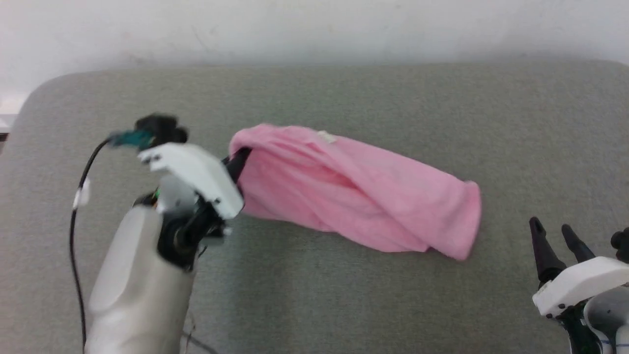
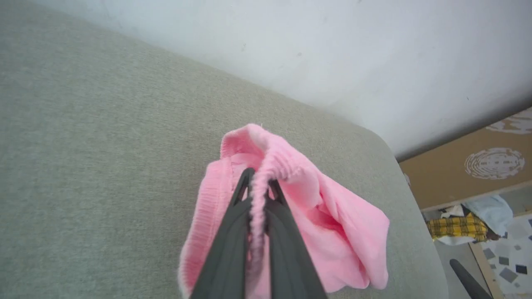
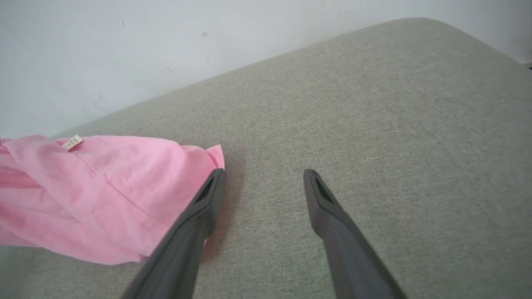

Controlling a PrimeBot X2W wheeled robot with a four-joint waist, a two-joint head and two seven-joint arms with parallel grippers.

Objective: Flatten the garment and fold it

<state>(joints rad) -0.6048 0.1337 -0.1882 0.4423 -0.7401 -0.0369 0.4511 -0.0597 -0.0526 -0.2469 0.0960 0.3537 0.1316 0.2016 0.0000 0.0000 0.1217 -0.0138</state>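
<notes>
The left gripper [image 1: 239, 162] met the garment [image 1: 354, 189] at its left end, and the head view lost the dark fingers inside the pink folds. The left wrist view settled it. There the left gripper [image 2: 258, 176] was closed tight on the ribbed, gathered waistband [image 2: 274, 162], with a ridge of it squeezed up between the two fingers. The rest of the garment [image 2: 341, 224] sagged beyond in soft, thin folds. That view alone also showed a brown board [image 2: 478, 166] and a yellow checked cloth [image 2: 457, 226] far past the garment, down on the floor.

The garment lay as a loose, twisted roll on the grey woven cushion [image 1: 344, 88], with a small white label [image 1: 327, 136] on its upper edge. The right wrist view showed that label [image 3: 72, 142] more sharply, along with a flat seam in the garment [image 3: 104, 182].

The right gripper [image 1: 551, 227] stood apart from the garment's right end. From its own wrist, the right gripper [image 3: 264, 173] was spread wide and held nothing, one finger just beside the cloth's corner.
</notes>
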